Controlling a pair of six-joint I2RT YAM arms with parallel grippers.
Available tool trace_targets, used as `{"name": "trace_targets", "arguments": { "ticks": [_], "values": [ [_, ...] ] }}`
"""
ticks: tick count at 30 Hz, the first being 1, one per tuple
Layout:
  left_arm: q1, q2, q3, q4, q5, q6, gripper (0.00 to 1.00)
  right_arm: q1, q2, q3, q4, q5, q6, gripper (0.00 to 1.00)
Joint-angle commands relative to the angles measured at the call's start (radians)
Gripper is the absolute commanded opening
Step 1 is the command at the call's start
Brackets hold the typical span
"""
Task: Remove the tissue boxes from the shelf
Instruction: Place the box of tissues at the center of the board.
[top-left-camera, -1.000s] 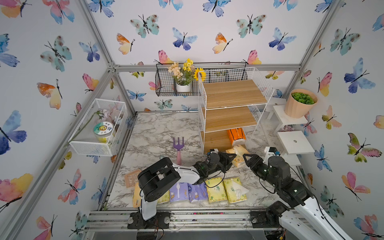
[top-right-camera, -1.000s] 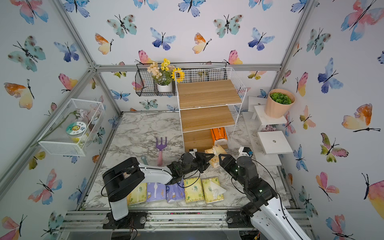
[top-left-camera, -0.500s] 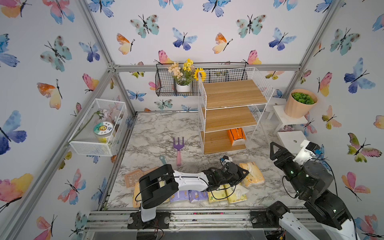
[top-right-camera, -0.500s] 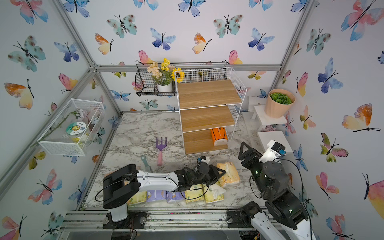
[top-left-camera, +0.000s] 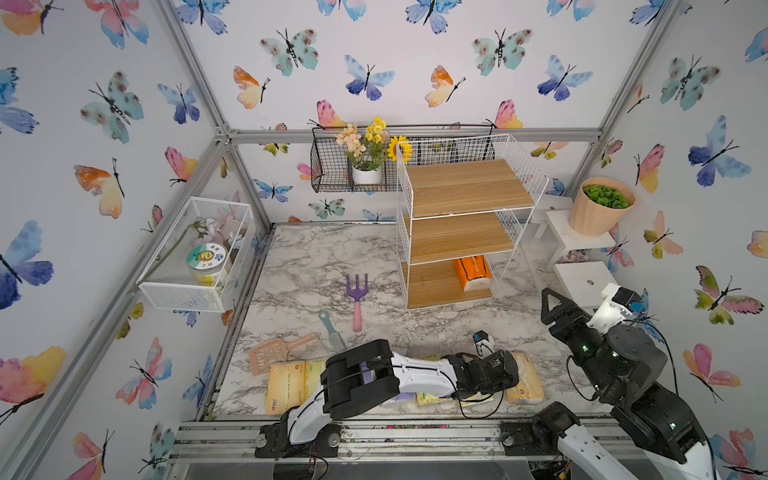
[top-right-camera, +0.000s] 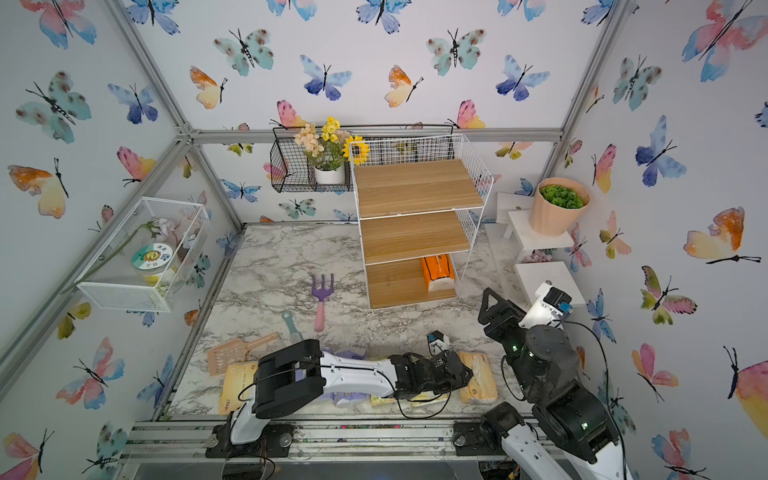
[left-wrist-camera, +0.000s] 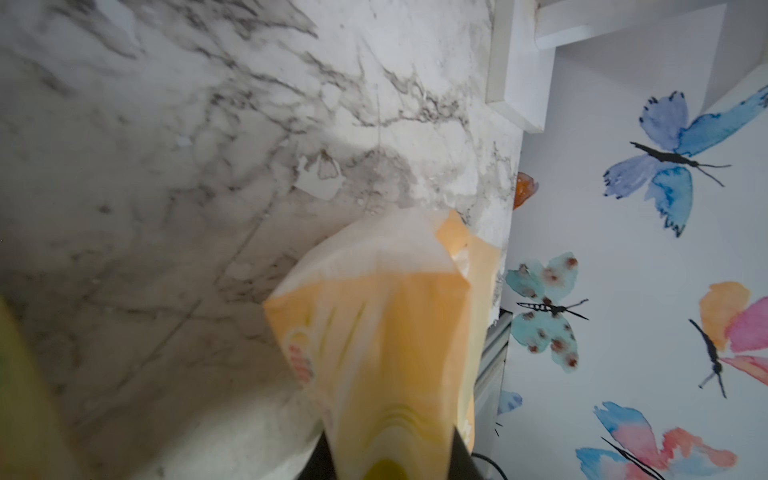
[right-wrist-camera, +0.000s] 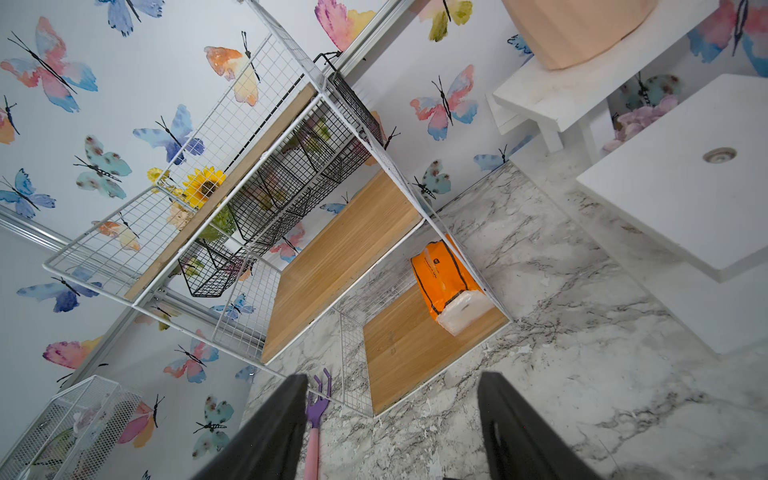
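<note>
In both top views the shelf (top-left-camera: 465, 187) (top-right-camera: 415, 185) stands at the back of the marble table (top-left-camera: 324, 266). Its top and middle boards are bare. The bottom board holds one bright orange pack (top-left-camera: 473, 272), lying just beside the wire side nearer the right arm.

A black wire basket (top-left-camera: 328, 174) on the back wall carries a white pot of flowers (top-left-camera: 366, 174). A white mesh basket (top-left-camera: 174, 291) on the side wall holds a round lidded jar (top-left-camera: 206, 257) and a pale artificial flower (top-left-camera: 220, 226). A peach pot (top-left-camera: 590, 216) of green leaves sits on a white stand (top-left-camera: 582, 242).

Along the table's near edge lies a row of packs. A yellow pack (top-left-camera: 286, 382) is in the open; others are partly hidden under the left arm. The left fingers (top-left-camera: 508, 369) meet the peach-orange pack (top-left-camera: 527, 380) at the row's end, though from above their hold is hidden. The right fingers (top-left-camera: 552, 305) hang well apart from the shelf.

The left wrist view shows that hold. The peach-orange pack (left-wrist-camera: 382, 332) fills the middle, its wrapper pinched between fingers drawn narrow, and its far end is near the table's edge.

The right wrist view looks into the shelf from well above the table. The bright orange pack (right-wrist-camera: 449, 286) has a clear end with white tissue facing the open front. The right fingers (right-wrist-camera: 270, 424) are spread wide with nothing between them, and a purple fork (right-wrist-camera: 316, 399) shows beside one.
</note>
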Motion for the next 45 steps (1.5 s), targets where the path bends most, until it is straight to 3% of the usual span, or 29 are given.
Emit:
{"name": "trace_targets", "arguments": {
  "ticks": [1,6,13,17,27,34,45],
  "values": [
    [-0.001,0.01,0.036,-0.055,-0.081,0.034,0.24,-0.004,-0.017,-0.012,-0.032,0.016,-0.007,0.69],
    [-0.005,-0.012,0.019,-0.083,-0.153,0.044,0.27,-0.004,-0.023,-0.03,-0.033,0.002,0.001,0.69],
    [-0.005,-0.091,-0.052,-0.076,-0.201,0.015,0.66,-0.004,-0.014,-0.047,-0.026,-0.017,0.004,0.69],
    [-0.007,-0.24,-0.12,-0.073,-0.31,0.044,0.74,-0.004,-0.006,-0.074,-0.015,-0.033,0.015,0.69],
    [0.011,-0.628,-0.371,-0.007,-0.566,0.141,0.75,-0.004,0.148,-0.308,0.226,-0.179,0.185,0.67],
    [0.105,-0.851,-0.599,-0.022,-0.565,0.151,0.71,-0.007,0.444,-0.457,0.578,-0.182,0.333,0.65],
    [0.247,-1.126,-0.872,-0.071,-0.473,0.094,0.71,-0.05,0.844,-0.408,0.949,-0.164,0.443,0.65]
  ]
}}
